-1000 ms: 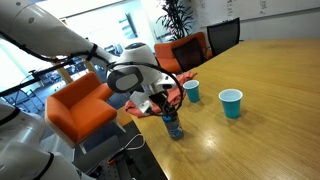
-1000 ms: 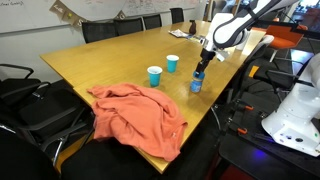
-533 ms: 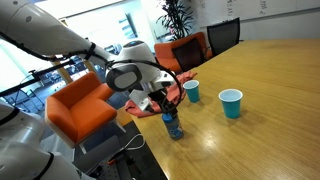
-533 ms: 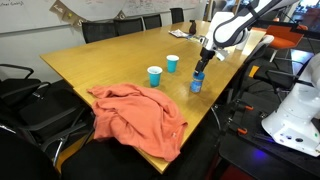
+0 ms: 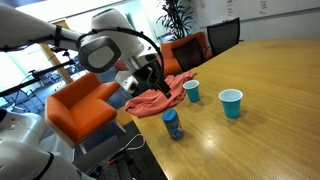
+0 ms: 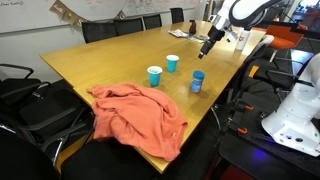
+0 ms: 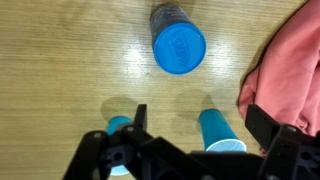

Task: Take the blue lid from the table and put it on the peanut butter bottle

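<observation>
The blue lid [image 7: 178,47] sits on top of the peanut butter bottle [image 5: 173,127], which stands near the edge of the wooden table [image 5: 270,120]. In the wrist view I look straight down on the lid, with the bottle's body [image 7: 167,14] showing behind it. The lid [image 6: 198,74] on the bottle [image 6: 196,85] also shows in the exterior view from across the table. My gripper [image 7: 200,122] is open and empty, raised well above the bottle and apart from it. It shows in both exterior views [image 5: 155,84] [image 6: 204,44].
Two light-blue cups [image 5: 191,91] [image 5: 231,102] stand on the table near the bottle, also seen from across the table [image 6: 154,75] [image 6: 172,63]. An orange-pink cloth [image 6: 140,112] lies over the table corner [image 7: 290,70]. Orange chairs [image 5: 80,108] stand beside the table.
My gripper has let go of the lid on the bottle and risen up and away from it. The lid stays on the bottle.
</observation>
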`<state>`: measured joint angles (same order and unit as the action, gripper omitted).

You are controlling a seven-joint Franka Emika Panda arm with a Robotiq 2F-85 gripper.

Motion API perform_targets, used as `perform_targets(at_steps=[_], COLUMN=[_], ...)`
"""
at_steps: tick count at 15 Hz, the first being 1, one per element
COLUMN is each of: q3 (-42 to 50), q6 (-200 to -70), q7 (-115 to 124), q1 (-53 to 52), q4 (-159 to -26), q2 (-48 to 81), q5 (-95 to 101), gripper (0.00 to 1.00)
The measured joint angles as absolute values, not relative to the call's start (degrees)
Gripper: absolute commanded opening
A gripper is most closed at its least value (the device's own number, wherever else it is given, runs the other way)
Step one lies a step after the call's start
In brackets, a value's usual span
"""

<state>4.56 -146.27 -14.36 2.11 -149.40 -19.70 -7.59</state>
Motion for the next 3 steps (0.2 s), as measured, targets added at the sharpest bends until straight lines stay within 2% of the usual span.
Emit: perform_targets(at_steps=[3], q3=[5.11], q6=[-140.41], q7=[-12.82], q1=[2.94], q4=[-149.54], q2=[-25.7], q5=[-5.37], gripper=[1.0])
